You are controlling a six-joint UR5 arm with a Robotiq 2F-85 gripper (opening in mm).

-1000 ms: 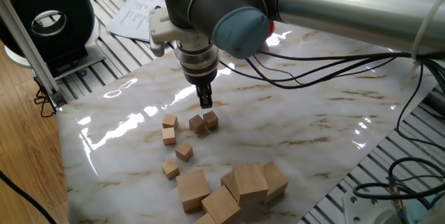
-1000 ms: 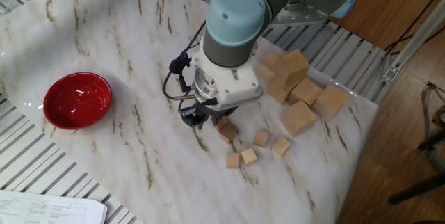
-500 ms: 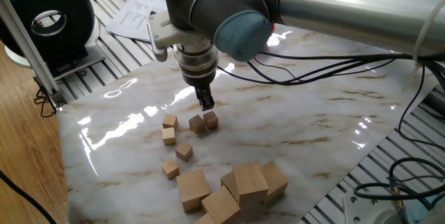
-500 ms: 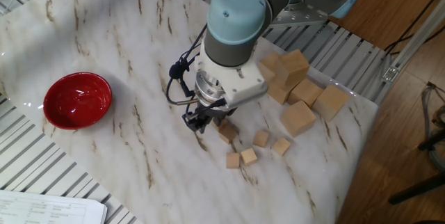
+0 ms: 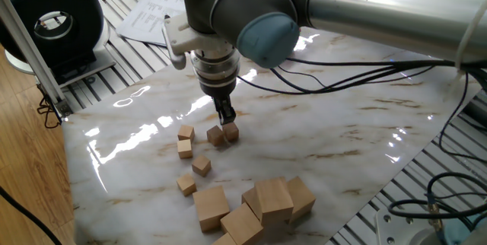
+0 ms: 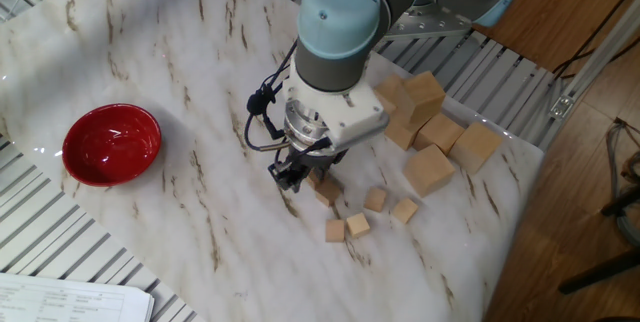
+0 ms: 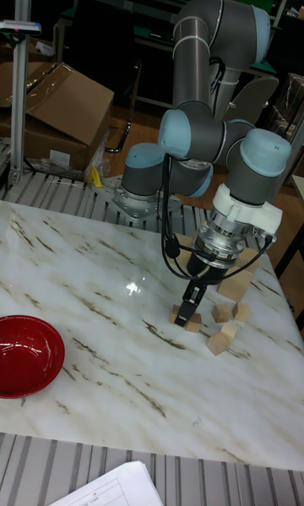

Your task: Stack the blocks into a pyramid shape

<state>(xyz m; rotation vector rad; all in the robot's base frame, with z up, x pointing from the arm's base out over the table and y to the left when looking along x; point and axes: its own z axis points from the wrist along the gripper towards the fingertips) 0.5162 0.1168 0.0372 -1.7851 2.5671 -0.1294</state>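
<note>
Several small tan wooden blocks lie loose on the marble sheet. Two of them, a block (image 5: 215, 135) and its neighbour (image 5: 230, 132), sit side by side. Others lie to the left (image 5: 186, 132) and nearer the front (image 5: 201, 166). My gripper (image 5: 227, 119) points straight down just above and behind that pair, its fingers apart with nothing between them. In the other fixed view the gripper (image 6: 289, 177) hangs beside a block (image 6: 327, 191), with further blocks (image 6: 357, 224) toward the front. In the tall view the gripper (image 7: 185, 316) is low over a block (image 7: 194, 322).
Much larger light-wood cubes (image 5: 274, 198) are heaped near the front edge, also seen as larger cubes (image 6: 428, 170). A red bowl (image 6: 112, 143) sits on the far side of the sheet. Papers (image 5: 152, 9) and a black round device (image 5: 53, 20) lie off the sheet.
The gripper has moved slightly sideways toward the two adjacent small blocks. No block has moved.
</note>
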